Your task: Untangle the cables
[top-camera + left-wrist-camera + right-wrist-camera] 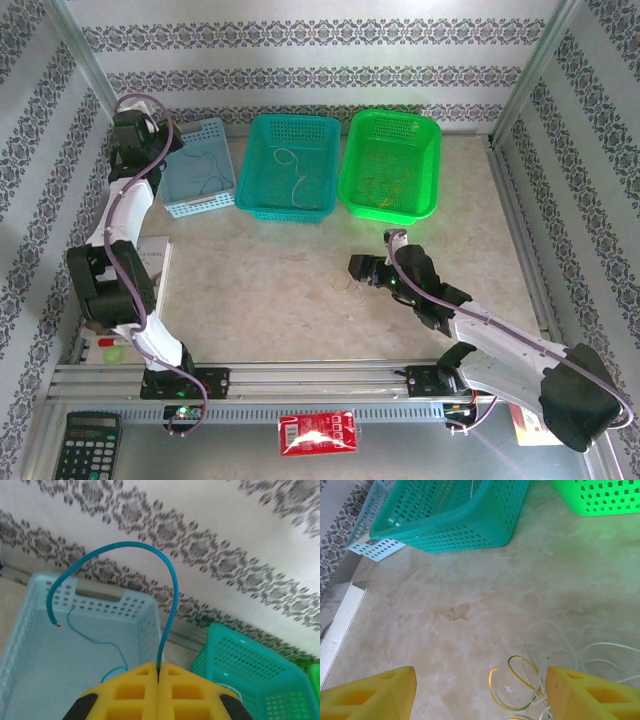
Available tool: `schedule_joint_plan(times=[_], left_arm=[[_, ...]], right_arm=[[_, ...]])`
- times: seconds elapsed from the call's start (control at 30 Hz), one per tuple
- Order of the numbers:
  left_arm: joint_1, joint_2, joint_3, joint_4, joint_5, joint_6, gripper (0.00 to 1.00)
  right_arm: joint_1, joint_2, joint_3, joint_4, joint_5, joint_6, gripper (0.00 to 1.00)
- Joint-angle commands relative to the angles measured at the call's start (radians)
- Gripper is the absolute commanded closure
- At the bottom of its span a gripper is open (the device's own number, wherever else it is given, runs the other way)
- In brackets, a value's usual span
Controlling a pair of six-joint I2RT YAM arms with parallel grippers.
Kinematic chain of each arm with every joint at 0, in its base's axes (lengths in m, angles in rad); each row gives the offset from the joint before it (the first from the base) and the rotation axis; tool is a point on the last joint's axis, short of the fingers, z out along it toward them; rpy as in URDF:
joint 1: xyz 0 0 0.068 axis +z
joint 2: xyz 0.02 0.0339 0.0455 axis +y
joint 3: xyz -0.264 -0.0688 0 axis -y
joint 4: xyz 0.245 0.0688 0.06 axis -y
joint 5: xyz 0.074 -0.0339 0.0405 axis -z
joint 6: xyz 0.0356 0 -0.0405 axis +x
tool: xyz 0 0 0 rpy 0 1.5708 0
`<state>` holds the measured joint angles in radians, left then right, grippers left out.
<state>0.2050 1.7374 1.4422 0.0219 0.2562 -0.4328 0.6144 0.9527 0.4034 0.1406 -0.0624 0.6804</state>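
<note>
**Left gripper clamped on blue cable over its basket; sort prob. past halfway**

Left gripper's jaws are together, pinching the blue cable. The cable arcs up from btwn the pads and curls over, its free end hanging above the light-blue basket. Right gripper stands wide apart, holding nothing, low over the table. The leftover tangle lies just beside one of its pads: a yellow strand coiled w/ loose white strands, overlapping and touching.

Progress (my read, not seen):
- Sorting by colour looks well along, since each basket already has something in it.
- Blue cable is free of the knot but not yet dropped, so that step isn't done.
- Yellow/white knot on the table is the main job left; it needs pulling apart, then one strand per basket.

Containers:
- Light-blue basket: one thin blue strand on the floor, under the held cable.
- Teal basket: a binned white strand, curly, lying inside.
- Green basket: faint yellowish strands near the front wall; can't tell how many.

Further out, a calculator and a red packet sit at the near edge, well apart from the cables.
</note>
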Motion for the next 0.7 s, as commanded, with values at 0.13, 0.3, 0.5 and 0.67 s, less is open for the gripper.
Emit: schedule_joint_plan(times=[0.13, 0.3, 0.5, 0.67], left_arm=[[0.013, 0.024, 0.044, -0.012, 0.001, 0.041, 0.21], [0.014, -0.011, 0.073, -0.041, 0.048, 0.042, 0.00], [0.008, -0.076, 0.058, -0.024, 0.164, -0.023, 0.00], [-0.024, -0.169, -0.029, -0.009, 0.240, -0.060, 0.00]], right_arm=[[-0.036, -0.056, 0.067, -0.112, -0.043, -0.019, 0.31], [-0.054, -0.076, 0.081, -0.155, -0.052, -0.020, 0.31], [-0.075, -0.059, 0.098, -0.211, -0.045, -0.010, 0.31], [-0.085, -0.025, 0.104, -0.254, -0.039, 0.011, 0.31]])
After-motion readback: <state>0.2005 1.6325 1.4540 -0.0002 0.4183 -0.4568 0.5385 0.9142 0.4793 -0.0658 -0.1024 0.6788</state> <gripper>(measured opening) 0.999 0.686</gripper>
